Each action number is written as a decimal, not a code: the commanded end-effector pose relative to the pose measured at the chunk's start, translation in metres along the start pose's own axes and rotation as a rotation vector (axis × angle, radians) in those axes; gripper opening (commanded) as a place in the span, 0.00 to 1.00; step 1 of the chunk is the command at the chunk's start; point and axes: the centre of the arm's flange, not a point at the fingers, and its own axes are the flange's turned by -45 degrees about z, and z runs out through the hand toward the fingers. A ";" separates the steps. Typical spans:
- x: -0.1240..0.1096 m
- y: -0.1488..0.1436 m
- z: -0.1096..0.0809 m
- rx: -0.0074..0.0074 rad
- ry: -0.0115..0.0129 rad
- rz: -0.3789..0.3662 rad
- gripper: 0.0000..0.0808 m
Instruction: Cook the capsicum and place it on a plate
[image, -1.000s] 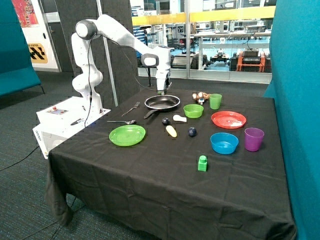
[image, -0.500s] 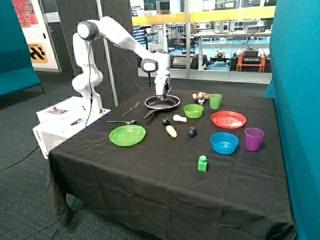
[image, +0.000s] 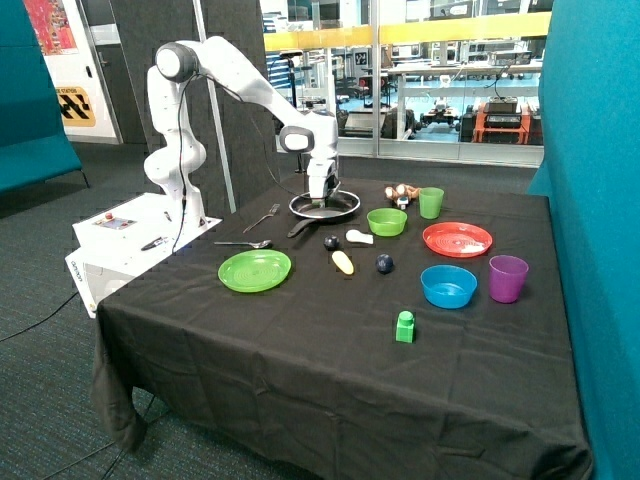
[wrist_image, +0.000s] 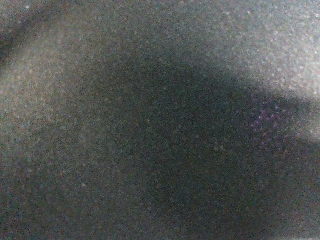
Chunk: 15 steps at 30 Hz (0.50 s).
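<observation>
Outside view: claw (image: 323, 199) down in frying pan (image: 340, 206).

Bright green plate (image: 255, 270), flat and round, lay bare on the black cloth in the left-centre of the outside view, lower left of the frying pan, the capsicum could be made out in the pan in that view.

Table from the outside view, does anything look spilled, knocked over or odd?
Nothing stands out. The gripper is down in the frying pan, the green plate lies bare, and the cups and bowls stand upright.
</observation>
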 end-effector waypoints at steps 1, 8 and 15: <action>0.001 -0.003 0.002 -0.0004 0.0002 -0.008 0.93; 0.002 -0.003 0.003 -0.0004 0.0002 -0.009 0.95; 0.000 -0.002 0.003 -0.0004 0.0002 -0.011 0.95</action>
